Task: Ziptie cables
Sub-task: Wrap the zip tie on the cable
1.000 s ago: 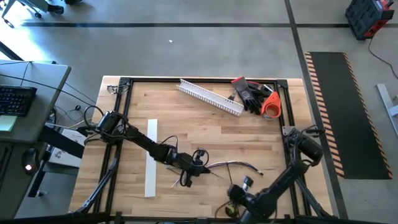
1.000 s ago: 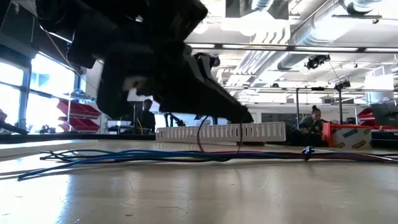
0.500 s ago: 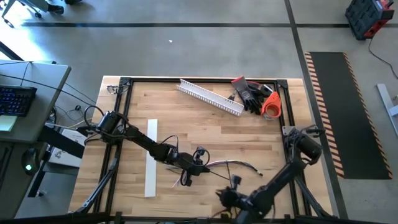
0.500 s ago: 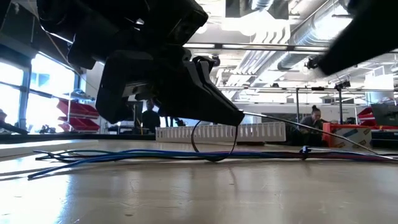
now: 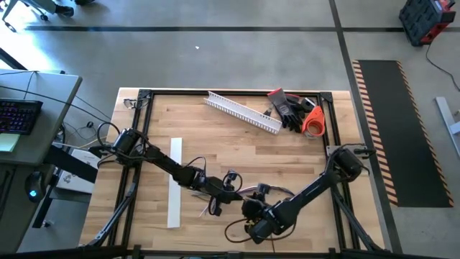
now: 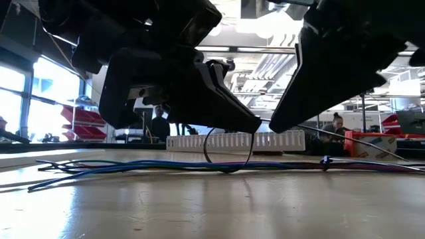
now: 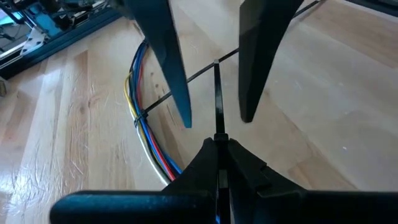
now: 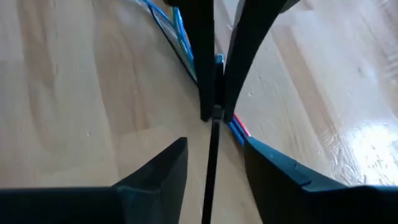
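The cables (image 5: 277,191) lie as a thin coloured bunch (image 6: 166,166) on the wooden table, near its front middle. My left gripper (image 5: 228,193) is just above them, shut on a black zip tie (image 7: 216,99). A loop of the zip tie (image 6: 229,156) hangs down to the cables. My right gripper (image 8: 211,168) is open and faces the left one, tip to tip (image 6: 275,126). Its fingers (image 7: 171,68) stand on either side of the strap without plainly touching it. My left gripper pinches the zip tie's black strap (image 7: 217,127) between its two shut fingertips. The fingers slant down from the table's left side and lie along the strap. The strap runs on ahead of the fingertips, clear of the table, and its loop (image 6: 229,166) reaches down to the cables.
A white slotted channel (image 5: 243,111) lies at the back of the table, and beside it dark gloves (image 5: 291,109) and an orange roll (image 5: 310,121). A flat white strip (image 5: 175,183) lies at the left under my left arm. People (image 6: 335,126) are in the room behind.
My right gripper has swung from the table's near edge toward its left, up to my left gripper and the zip tie, rolling as it came. The cables have stayed where they were.
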`<action>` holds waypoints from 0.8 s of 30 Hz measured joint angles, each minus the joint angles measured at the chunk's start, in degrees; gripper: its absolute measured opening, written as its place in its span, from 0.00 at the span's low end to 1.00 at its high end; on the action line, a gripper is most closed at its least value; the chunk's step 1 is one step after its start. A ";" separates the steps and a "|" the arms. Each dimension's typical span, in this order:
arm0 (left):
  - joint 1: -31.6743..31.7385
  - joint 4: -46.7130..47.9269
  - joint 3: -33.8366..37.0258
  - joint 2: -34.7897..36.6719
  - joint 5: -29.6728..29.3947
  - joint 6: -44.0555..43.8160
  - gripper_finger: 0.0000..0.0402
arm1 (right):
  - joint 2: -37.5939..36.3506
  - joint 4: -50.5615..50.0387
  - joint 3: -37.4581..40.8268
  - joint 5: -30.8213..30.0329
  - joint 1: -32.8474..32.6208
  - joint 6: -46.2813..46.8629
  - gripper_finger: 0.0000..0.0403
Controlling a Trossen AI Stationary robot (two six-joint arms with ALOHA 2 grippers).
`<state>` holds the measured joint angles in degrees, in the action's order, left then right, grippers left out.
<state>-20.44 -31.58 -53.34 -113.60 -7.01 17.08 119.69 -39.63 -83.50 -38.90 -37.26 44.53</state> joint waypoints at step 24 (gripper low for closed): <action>-0.82 -0.41 -0.28 0.03 -1.03 0.80 0.00 | 0.01 -0.30 -0.02 1.32 -6.40 15.01 0.00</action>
<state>-21.26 -31.99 -53.63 -113.57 -8.04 17.88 119.70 -39.94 -83.53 -37.59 -43.66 59.55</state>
